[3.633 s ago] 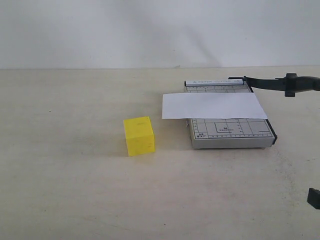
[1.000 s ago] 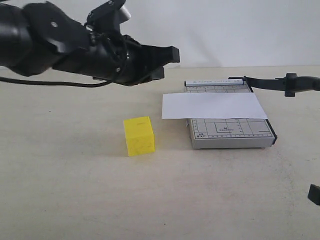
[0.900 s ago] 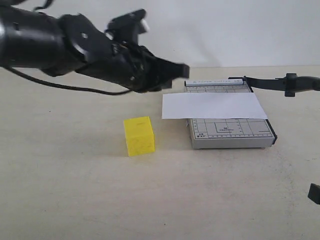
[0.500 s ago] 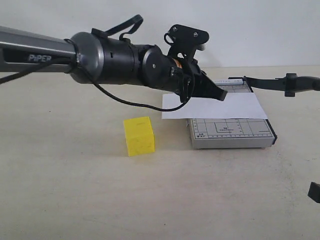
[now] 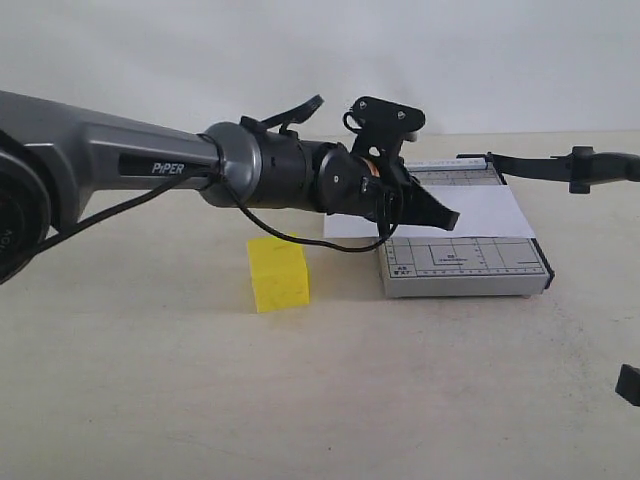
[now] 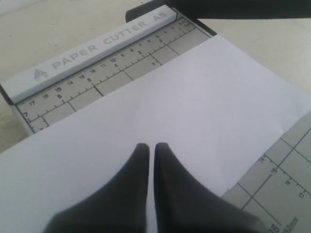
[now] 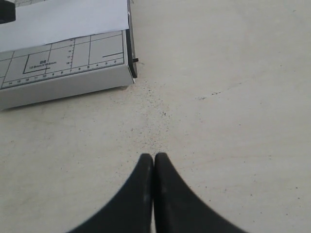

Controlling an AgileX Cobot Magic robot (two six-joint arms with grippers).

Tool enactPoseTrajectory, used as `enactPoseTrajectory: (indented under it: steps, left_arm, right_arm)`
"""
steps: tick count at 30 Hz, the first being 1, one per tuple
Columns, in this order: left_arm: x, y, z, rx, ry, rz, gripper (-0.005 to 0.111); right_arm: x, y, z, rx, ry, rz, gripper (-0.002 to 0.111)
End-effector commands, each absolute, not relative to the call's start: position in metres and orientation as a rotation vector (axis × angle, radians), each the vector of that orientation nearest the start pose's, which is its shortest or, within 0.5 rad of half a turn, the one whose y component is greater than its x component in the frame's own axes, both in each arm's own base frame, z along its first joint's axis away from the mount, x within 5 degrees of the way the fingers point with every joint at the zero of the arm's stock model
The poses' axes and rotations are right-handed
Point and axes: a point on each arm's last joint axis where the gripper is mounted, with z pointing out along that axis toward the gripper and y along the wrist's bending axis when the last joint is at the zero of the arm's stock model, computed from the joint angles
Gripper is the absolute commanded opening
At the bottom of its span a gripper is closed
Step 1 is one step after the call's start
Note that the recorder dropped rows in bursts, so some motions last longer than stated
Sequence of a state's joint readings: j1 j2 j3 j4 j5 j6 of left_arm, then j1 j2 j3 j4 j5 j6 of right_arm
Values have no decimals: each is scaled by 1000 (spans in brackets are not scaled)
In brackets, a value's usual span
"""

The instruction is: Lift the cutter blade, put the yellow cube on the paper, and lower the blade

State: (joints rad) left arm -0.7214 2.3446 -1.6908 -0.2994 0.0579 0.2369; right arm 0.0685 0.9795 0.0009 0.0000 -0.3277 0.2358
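Note:
The yellow cube [image 5: 279,276] sits on the table left of the grey cutter board [image 5: 465,262]. The white paper [image 5: 480,211] lies across the board and overhangs its left side. The cutter blade [image 5: 540,166] is lifted off the board, with its handle end [image 5: 603,165] at the right edge of the exterior view. My left gripper [image 5: 448,217] hangs low over the paper [image 6: 184,97]; its fingers [image 6: 167,165] are shut and empty. My right gripper [image 7: 154,156] is shut over bare table, near the board's front corner [image 7: 127,68].
The left arm [image 5: 150,170] stretches across from the left, passing above and behind the cube. A small black part of the right arm [image 5: 628,384] shows at the lower right edge. The board's ruler bar [image 6: 97,43] lies beyond the paper.
The left arm has come in from the left and reached rightward and down, bringing its gripper over the paper. Cube, paper, blade and right arm have stayed put.

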Motion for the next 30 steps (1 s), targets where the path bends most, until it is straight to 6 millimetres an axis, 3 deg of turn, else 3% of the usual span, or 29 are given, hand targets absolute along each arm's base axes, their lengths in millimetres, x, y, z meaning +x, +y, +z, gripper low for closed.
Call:
enactPoseTrajectory:
  steps: [1,12,21,30]
  left_arm:
    - [390,-349,119,783,2103,-430,4]
    - [386,-352,91,864,2123,-390,4]
    - [371,-372,77,905,2093,-408,4]
    - [381,-387,75,814,2116,-478,4]
  right_arm:
    - [126,9,150,162,2122,177,0]
    - [127,9,151,160,2104,179,0]
    - [127,9,151,164,2100,182,0]
    - [127,9,151,170,2100,186,0]
